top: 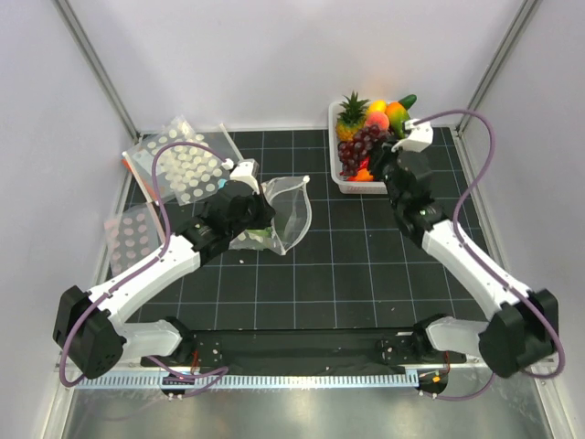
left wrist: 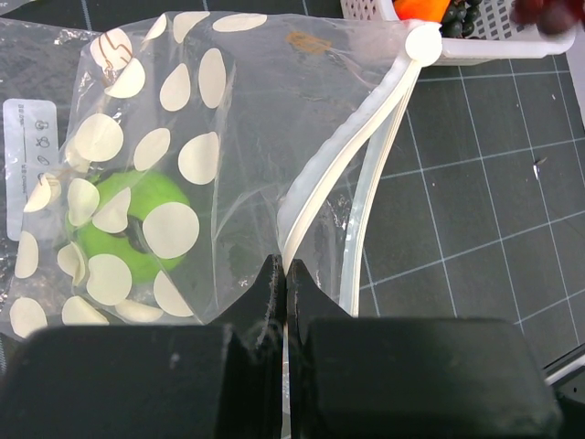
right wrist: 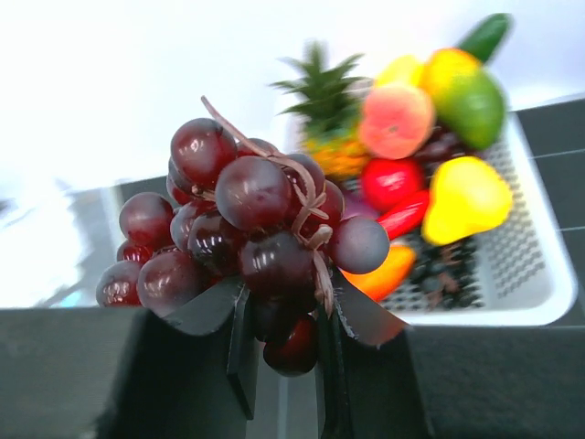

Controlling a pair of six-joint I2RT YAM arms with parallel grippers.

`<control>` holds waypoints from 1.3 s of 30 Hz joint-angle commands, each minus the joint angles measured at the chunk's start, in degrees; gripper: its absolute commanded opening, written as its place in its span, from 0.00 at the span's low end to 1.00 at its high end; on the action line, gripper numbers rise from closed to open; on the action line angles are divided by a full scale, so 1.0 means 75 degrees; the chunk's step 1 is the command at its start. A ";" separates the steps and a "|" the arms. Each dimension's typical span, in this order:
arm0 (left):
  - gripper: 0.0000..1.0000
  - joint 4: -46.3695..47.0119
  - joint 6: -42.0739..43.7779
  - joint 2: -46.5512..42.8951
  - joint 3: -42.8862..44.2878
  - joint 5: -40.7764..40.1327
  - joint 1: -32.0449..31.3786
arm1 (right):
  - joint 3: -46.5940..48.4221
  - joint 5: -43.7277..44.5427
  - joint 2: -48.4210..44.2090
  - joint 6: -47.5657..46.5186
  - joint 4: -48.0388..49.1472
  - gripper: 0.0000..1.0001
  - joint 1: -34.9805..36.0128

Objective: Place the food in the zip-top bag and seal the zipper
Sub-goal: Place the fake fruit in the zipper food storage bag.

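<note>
The zip-top bag (top: 291, 208) lies left of centre, clear with white dots (left wrist: 196, 155), its mouth gaping to the right. A green round toy food (left wrist: 117, 233) sits inside it. The white zipper strip (left wrist: 340, 169) runs to a round white tab (left wrist: 423, 42). My left gripper (left wrist: 285, 267) is shut on the near edge of the bag's mouth, pinching the strip; it also shows in the top view (top: 260, 216). My right gripper (right wrist: 283, 315) is shut on a bunch of dark purple grapes (right wrist: 245, 224), held above the basket's left part (top: 362, 144).
A white basket (top: 335, 174) at the back right holds a toy pineapple (top: 350, 117), a peach (right wrist: 395, 119), a yellow piece (right wrist: 466, 197) and other fruits. Larger dotted clear sheets (top: 187, 169) lie at the back left. Frame posts and walls close in the sides.
</note>
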 commanded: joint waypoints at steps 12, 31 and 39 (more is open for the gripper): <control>0.00 0.0106 0.0097 -0.0145 0.0274 0.0372 0.0021 | -0.1338 -0.0333 -0.2330 0.0048 0.0157 0.11 0.2644; 0.00 0.0937 -0.1437 0.0300 0.0579 0.3536 0.0033 | -0.1772 0.0170 -0.1966 0.0599 0.1166 0.08 0.3125; 0.00 0.1079 -0.2081 0.0160 0.0954 0.3724 0.0056 | -0.2147 0.0546 -0.2341 0.0494 0.1108 0.08 0.3125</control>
